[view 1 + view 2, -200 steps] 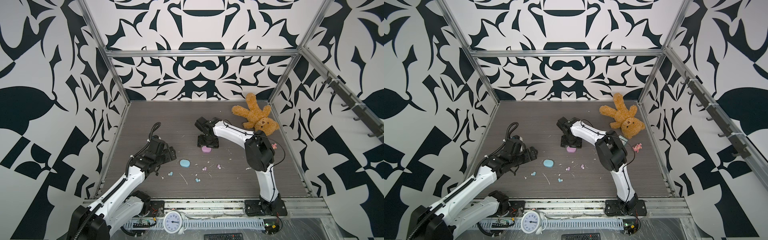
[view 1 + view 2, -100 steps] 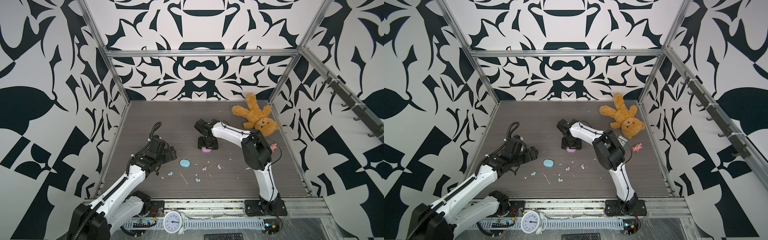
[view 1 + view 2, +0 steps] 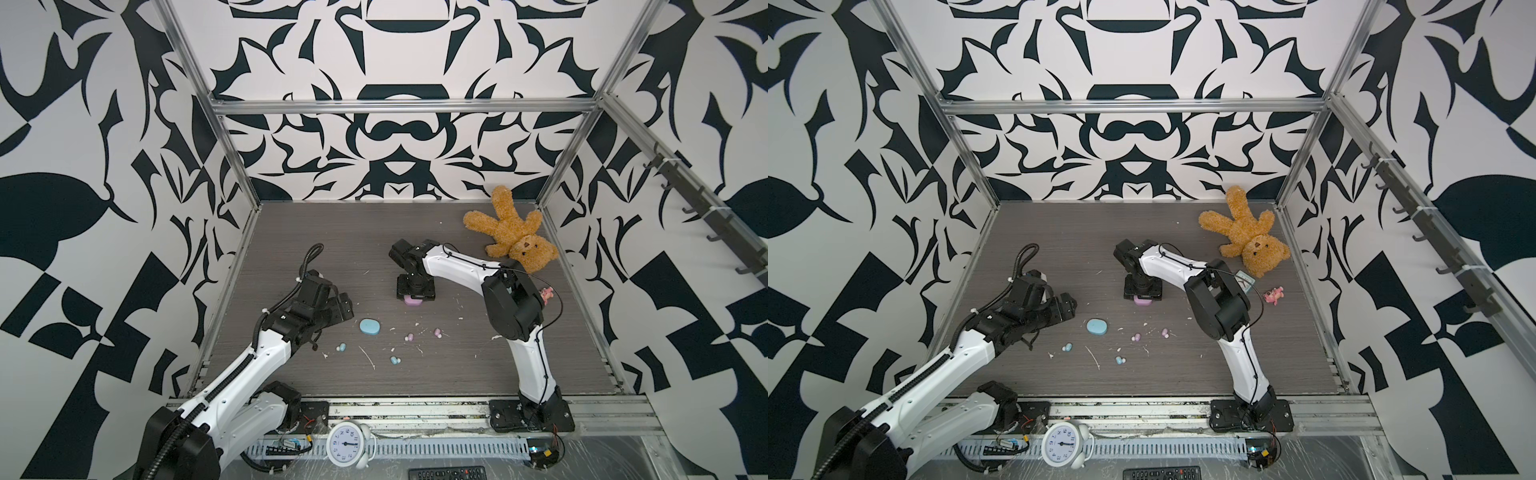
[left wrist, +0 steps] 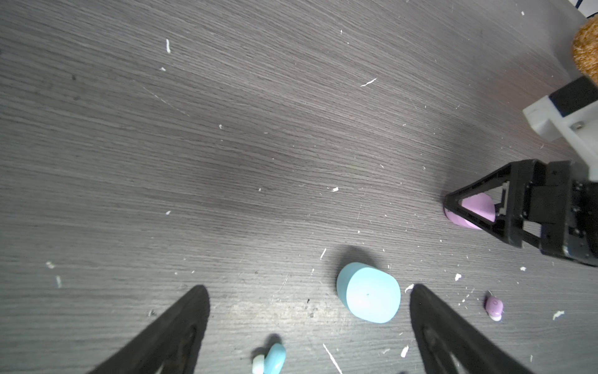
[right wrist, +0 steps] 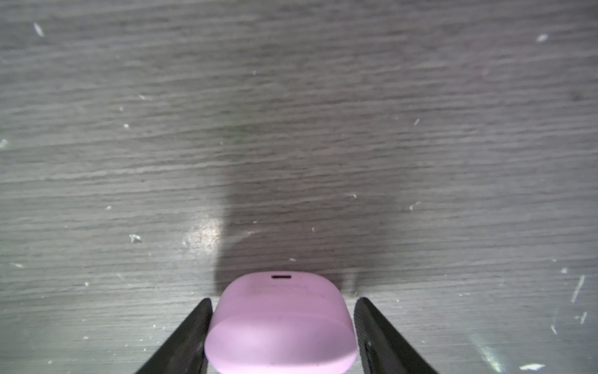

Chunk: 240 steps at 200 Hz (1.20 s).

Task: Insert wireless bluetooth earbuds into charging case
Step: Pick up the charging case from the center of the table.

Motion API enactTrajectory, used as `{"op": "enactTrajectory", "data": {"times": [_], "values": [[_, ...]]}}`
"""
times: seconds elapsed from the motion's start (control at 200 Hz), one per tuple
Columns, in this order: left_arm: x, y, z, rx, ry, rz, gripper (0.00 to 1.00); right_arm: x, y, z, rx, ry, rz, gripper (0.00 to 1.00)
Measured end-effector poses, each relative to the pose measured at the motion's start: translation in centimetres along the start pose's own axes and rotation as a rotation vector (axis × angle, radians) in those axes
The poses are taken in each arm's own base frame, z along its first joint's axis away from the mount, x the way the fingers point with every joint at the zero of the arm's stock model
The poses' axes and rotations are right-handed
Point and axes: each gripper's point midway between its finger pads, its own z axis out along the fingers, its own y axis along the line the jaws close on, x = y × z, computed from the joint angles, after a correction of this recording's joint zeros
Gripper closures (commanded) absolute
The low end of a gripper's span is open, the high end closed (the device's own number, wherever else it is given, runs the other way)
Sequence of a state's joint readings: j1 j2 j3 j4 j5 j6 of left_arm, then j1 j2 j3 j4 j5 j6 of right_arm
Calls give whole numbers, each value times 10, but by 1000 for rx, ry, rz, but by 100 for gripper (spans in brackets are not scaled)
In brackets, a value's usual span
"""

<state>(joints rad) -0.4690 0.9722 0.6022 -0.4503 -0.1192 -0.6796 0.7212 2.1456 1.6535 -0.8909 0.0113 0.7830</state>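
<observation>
A pink charging case (image 3: 412, 302) (image 5: 281, 323) lies closed on the grey table, mid-back. My right gripper (image 3: 415, 293) (image 5: 283, 300) points straight down over it, open, its fingers close on either side of the case, one touching and one a sliver off. A blue case (image 3: 369, 327) (image 4: 369, 293) lies closed to the front left. My left gripper (image 3: 348, 312) (image 4: 309, 288) hovers wide open just left of it, holding nothing. Two pale blue earbuds (image 3: 341, 347) (image 3: 395, 360) and two pale pink earbuds (image 3: 409, 337) (image 3: 437, 332) lie loose in front of the cases.
A brown teddy bear (image 3: 513, 237) lies at the back right, and a small pink toy (image 3: 546, 294) sits by the right arm's elbow. White scraps (image 3: 369, 358) dot the table. A white clock (image 3: 345, 444) and a remote (image 3: 446, 473) sit beyond the front rail.
The right gripper's jaws have narrowed around the pink case and its elbow has shifted slightly left. The left arm has hardly moved.
</observation>
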Motion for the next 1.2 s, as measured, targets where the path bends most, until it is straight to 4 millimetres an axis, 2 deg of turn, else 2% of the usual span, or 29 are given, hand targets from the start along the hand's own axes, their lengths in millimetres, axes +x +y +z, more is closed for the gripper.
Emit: {"op": "enactTrajectory", "data": {"times": [0.27, 0.65, 0.76, 1.2], "values": [[0, -1, 0, 1, 1, 2, 1, 1, -1, 2, 4, 2, 0, 27], [-1, -3, 0, 3, 1, 8, 1, 1, -3, -1, 6, -10, -2, 33], [-1, -3, 0, 2, 3, 10, 1, -1, -3, -7, 1, -26, -5, 28], [-1, -4, 1, 1, 6, 12, 1, -2, -5, -10, 2, -41, -4, 28]]}}
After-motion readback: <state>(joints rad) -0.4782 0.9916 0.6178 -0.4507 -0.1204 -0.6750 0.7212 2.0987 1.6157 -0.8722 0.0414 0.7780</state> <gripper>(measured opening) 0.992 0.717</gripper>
